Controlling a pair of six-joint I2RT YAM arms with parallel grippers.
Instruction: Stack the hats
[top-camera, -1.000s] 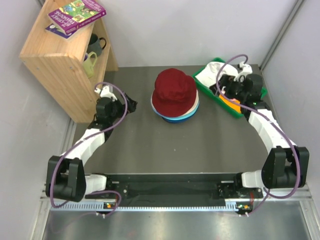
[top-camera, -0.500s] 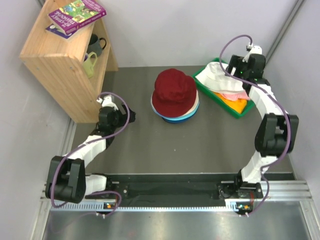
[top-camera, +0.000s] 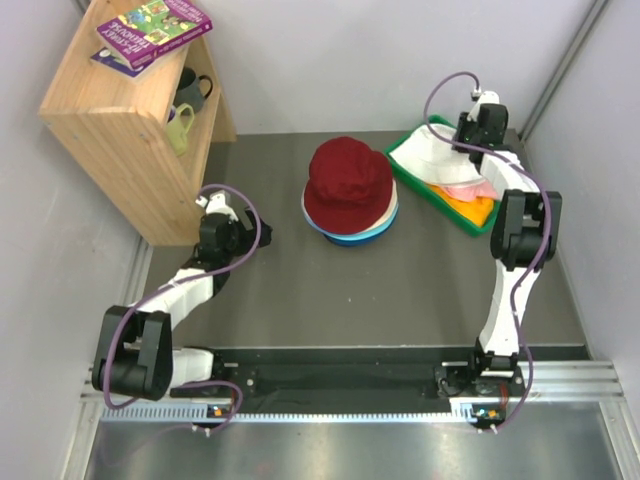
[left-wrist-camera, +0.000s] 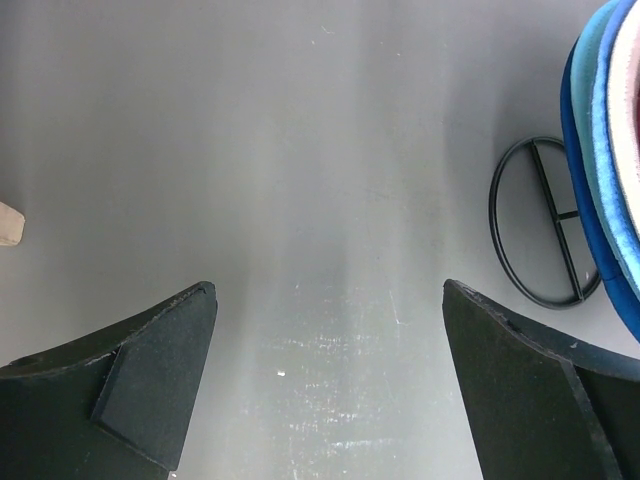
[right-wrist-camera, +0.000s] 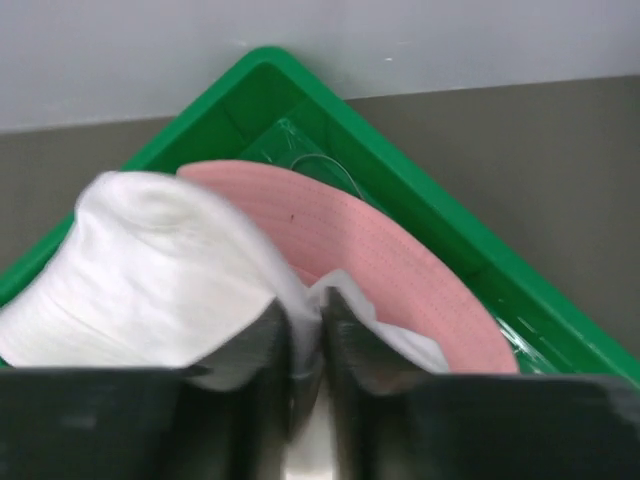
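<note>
Right fingers (right-wrist-camera: 262, 365): clamping together on a thin fold of the white hat (right-wrist-camera: 160, 270).
Risk: fold slipping free, pink hat (right-wrist-camera: 400, 270) dragging along.
Left fingers (left-wrist-camera: 160, 345): standing apart, empty.

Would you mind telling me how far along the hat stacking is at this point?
Done: the dark red hat tops a mid-table pile of pale, teal and blue brims. In hand: the right gripper pinches the white hat in the green tray. Left: moving it over, then the pink hat and orange hat lying in that tray. The left gripper hangs open, empty.
</note>
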